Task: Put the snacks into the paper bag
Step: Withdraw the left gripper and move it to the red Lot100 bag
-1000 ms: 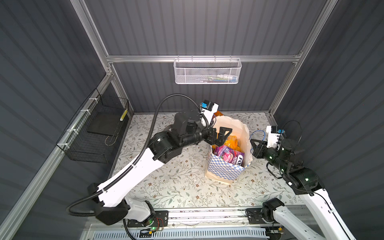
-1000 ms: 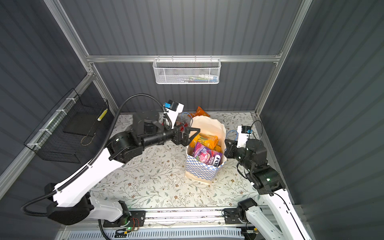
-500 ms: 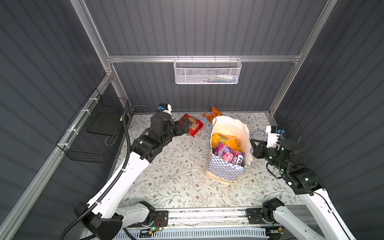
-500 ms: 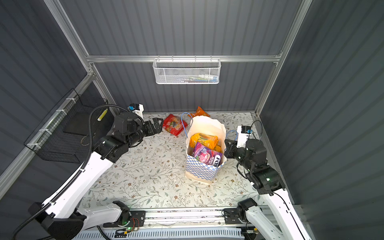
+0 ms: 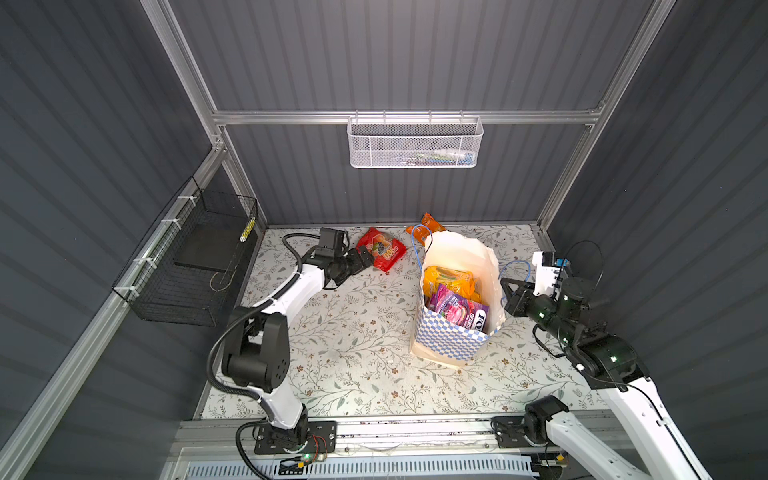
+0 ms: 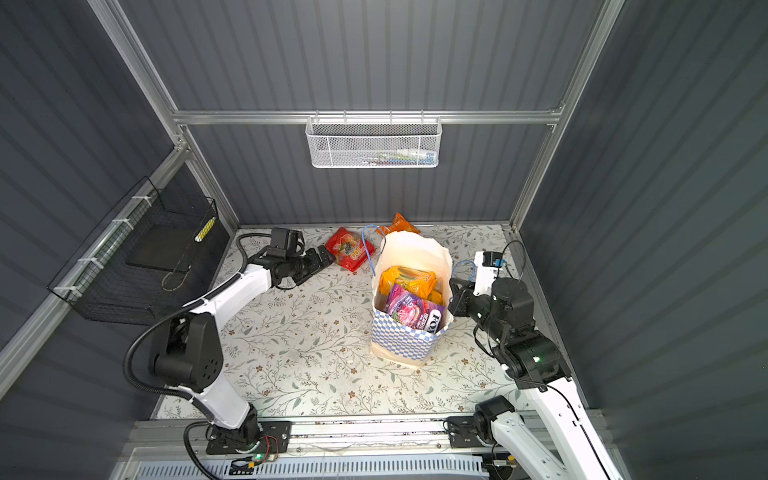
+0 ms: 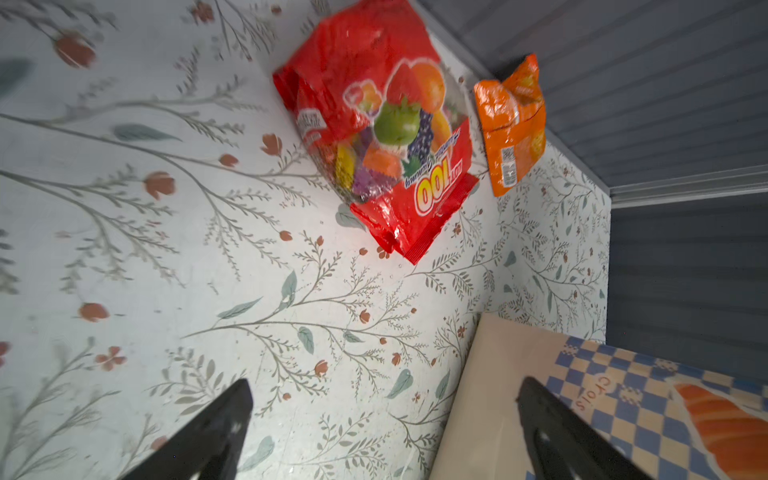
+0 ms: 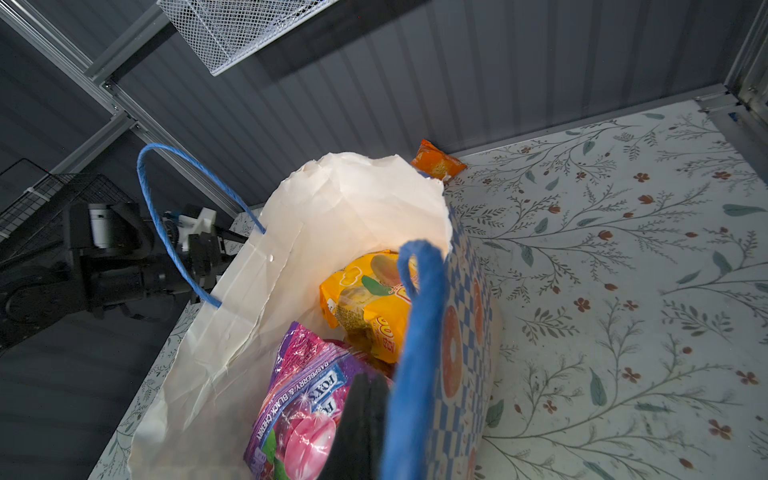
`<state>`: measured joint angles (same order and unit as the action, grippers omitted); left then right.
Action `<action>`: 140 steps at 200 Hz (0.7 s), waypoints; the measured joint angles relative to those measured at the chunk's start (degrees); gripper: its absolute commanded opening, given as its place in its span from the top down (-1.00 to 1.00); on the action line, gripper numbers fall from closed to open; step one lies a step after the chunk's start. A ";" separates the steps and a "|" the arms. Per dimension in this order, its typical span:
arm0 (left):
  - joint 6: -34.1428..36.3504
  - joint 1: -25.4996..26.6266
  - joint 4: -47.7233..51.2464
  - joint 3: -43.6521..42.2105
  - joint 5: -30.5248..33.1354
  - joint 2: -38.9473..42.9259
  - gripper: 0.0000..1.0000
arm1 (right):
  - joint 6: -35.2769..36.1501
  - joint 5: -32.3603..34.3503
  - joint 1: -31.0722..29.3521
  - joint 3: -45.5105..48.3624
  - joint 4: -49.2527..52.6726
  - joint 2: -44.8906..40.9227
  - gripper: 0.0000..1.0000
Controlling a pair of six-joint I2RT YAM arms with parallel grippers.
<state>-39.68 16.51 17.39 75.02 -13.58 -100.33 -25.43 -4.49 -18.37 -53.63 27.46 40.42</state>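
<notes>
The paper bag (image 5: 451,345) stands upright right of centre on the floral table (image 5: 353,332). It's white inside, with a blue checkered band and blue cord handles (image 8: 415,332). In it are a yellow-orange packet (image 5: 449,280) and a purple-pink FOX'S packet (image 5: 461,313). A red packet (image 5: 384,249) and a small orange packet (image 5: 430,223) still lie out by the back wall.

The right gripper (image 5: 508,291) is clenched at the bag's rim, same as before. I can't tell if it's pinching paper. The left gripper (image 5: 362,259) was over the bag's mouth a second ago. Now it sits spread wide just beside the red packet.
</notes>
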 measured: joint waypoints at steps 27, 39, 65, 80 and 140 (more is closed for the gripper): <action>-1.62 0.00 -1.95 3.61 -4.50 -7.41 -0.99 | 0.00 0.00 0.00 0.00 0.00 -0.07 1.00; -2.51 0.02 -3.02 5.44 -5.90 -10.32 -0.99 | 0.00 -0.02 0.00 0.00 0.00 -0.09 1.00; -4.13 0.04 -4.42 9.20 -7.93 -15.41 -0.99 | 0.00 -0.02 0.00 0.00 0.00 -0.09 1.00; -4.72 0.04 -4.94 11.37 -8.94 -17.94 -0.98 | 0.00 -0.02 0.00 0.00 0.00 -0.09 1.00; -6.73 0.04 -6.95 16.85 -11.39 -25.86 -0.77 | 0.00 -0.02 0.00 0.00 0.00 -0.09 1.00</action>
<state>-46.41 16.56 10.44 91.88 -24.97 -126.19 -25.43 -4.51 -18.37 -53.63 27.46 40.34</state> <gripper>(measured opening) 0.897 0.046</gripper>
